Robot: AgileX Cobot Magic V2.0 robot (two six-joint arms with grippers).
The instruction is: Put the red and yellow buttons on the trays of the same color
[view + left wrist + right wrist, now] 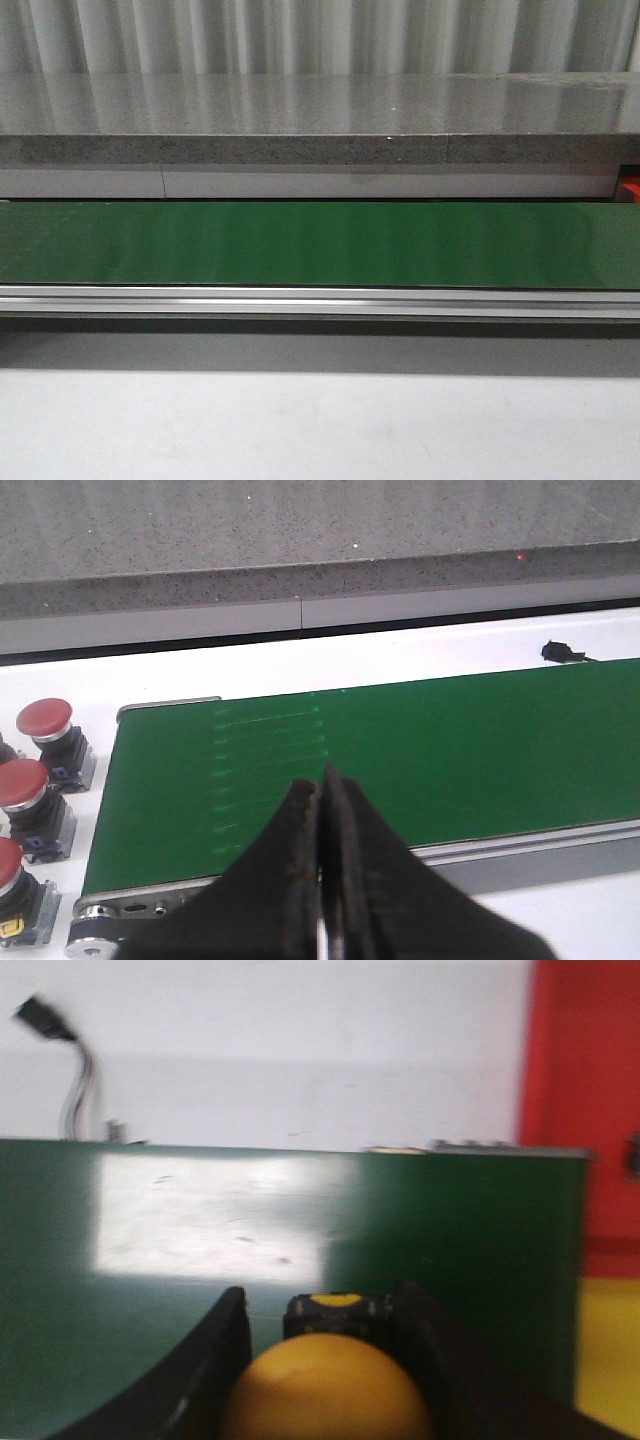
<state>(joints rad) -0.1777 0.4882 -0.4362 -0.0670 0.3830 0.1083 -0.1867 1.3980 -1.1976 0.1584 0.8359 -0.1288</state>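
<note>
Green conveyor belt [300, 245] stretched across the whole front view, edged on the near side by an aluminium rail [320, 300]; behind the belt, a speckled grey counter [300, 115], and beyond that a pale pleated curtain [300, 35]. No arm or gripper seen in the front view.

Past the belt's right end, in the right wrist view, a red tray [585, 1110] and next to it a yellow tray [608, 1345], only a strip of each visible. At the far right edge of the front view, a small red patch [630, 188] just behind the belt, too little shown to name.

Beside the belt's left end, on the white table [450, 640], three red buttons [45, 720] stood in a row, each on a dark base, none touched by a gripper.

Left gripper [322, 880] hung over the belt's near edge, its black fingers [285, 870] pressed together with nothing between them.

Right gripper [325, 1360] over the belt, short of the belt's right end, its fingers [205, 1370] parted only as far as the yellow button [325, 1390] clamped between them, dome toward the camera. View blurred.

Black connector [40, 1015] with thin wires lay on the table behind the belt.
</note>
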